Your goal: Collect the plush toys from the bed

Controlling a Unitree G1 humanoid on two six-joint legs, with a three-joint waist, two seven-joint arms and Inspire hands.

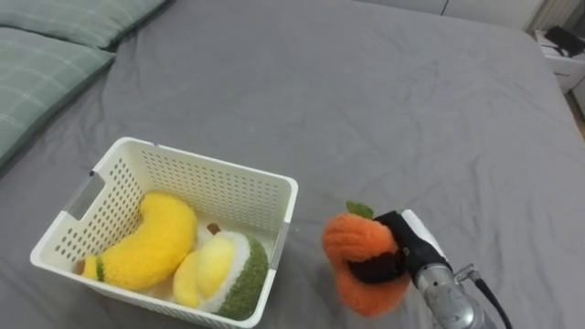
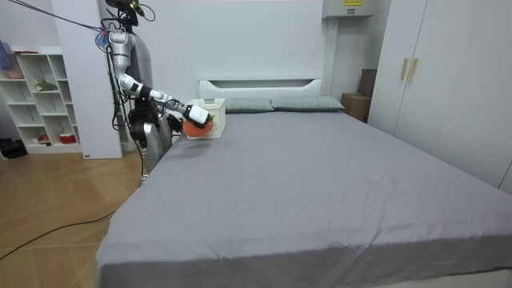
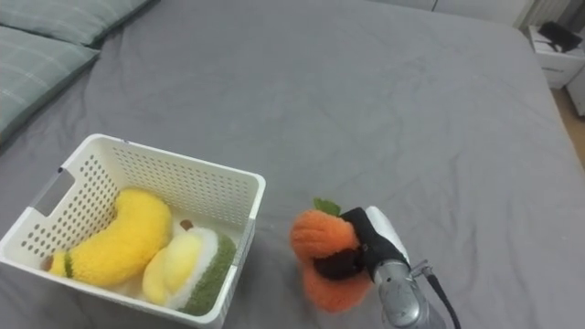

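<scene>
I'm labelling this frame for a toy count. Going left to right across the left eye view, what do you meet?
Green pillows → yellow banana plush → yellow-and-green plush, both inside the white basket → orange plush gripped by the right hand → white bedside table.
</scene>
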